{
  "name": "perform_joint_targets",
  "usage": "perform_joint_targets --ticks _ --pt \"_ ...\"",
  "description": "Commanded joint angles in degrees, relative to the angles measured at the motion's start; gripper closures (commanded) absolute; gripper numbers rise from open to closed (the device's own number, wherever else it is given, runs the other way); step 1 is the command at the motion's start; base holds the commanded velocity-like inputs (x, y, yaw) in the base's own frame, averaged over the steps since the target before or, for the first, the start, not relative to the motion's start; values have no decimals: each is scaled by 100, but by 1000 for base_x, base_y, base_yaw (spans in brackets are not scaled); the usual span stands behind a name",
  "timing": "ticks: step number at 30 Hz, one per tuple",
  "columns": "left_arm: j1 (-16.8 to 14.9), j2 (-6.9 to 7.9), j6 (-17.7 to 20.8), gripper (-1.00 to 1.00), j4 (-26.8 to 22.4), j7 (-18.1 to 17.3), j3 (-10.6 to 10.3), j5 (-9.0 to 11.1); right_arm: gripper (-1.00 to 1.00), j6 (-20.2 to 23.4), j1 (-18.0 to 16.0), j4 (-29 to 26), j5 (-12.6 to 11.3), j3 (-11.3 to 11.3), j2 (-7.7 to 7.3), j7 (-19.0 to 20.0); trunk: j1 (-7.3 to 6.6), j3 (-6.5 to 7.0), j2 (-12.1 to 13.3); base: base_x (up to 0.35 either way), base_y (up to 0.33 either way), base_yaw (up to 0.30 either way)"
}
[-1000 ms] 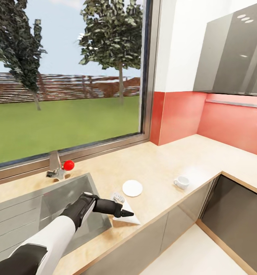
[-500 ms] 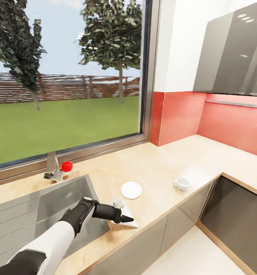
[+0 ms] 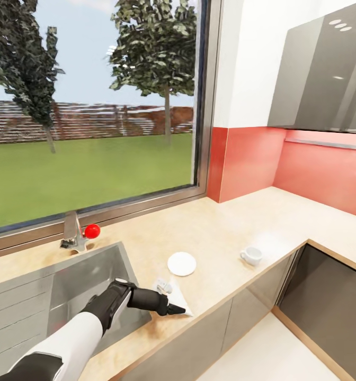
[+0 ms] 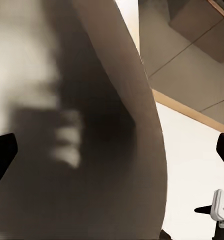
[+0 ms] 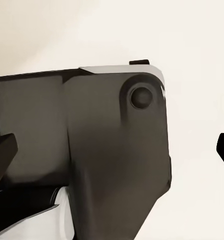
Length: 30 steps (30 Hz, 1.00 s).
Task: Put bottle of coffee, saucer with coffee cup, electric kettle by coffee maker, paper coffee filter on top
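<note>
Head view: my left gripper (image 3: 176,309) reaches along the front edge of the kitchen countertop (image 3: 225,233), its black fingertips down on the white paper coffee filter (image 3: 179,302), which lies flat just right of the steel sink (image 3: 51,291). From here I cannot tell whether the fingers are pinching the paper or only resting against it. The saucer (image 3: 181,263) sits just behind the filter, and the coffee cup (image 3: 251,255) stands well apart to the right, near the counter's edge and not on the saucer. The step in hand, as I judge it, is picking up the filter; thin paper lying flat calls for catching an edge before any lift. A tap with a red knob (image 3: 91,230) stands behind the sink below a wide window (image 3: 93,106), with a coral backsplash (image 3: 284,164) and grey wall cabinets (image 3: 321,79) at the corner.

Left wrist view: the two dark fingertips (image 4: 2,155) sit wide at either side of the picture, so the gripper reads as spread, with the pale curved filter sheet (image 4: 92,150) close between them and cabinet fronts and floor beyond.

Right wrist view: a dark grey housing (image 5: 107,150) of my own body looms close; the right gripper's tips sit far apart at the frame's sides, holding nothing
</note>
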Motion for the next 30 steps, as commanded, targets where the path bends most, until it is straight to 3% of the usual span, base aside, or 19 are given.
perform_joint_targets --ticks 1,16,17,30 --pt "6 -1 49 -100 -9 -17 2 -55 -100 -17 -3 1 1 -38 4 -2 5 -13 -11 126 -77 0" --pt "103 -2 43 -100 -9 -10 1 -58 -100 -17 -3 4 1 -30 4 -2 5 -13 -11 31 -17 0" --pt "104 -7 43 100 -9 -6 1 -59 -100 -17 -3 4 1 -30 4 -2 5 -13 -11 0 0 0" --pt "107 4 43 100 -12 -13 1 -51 -100 -17 -3 4 1 -30 4 -2 5 -13 -11 0 0 0"
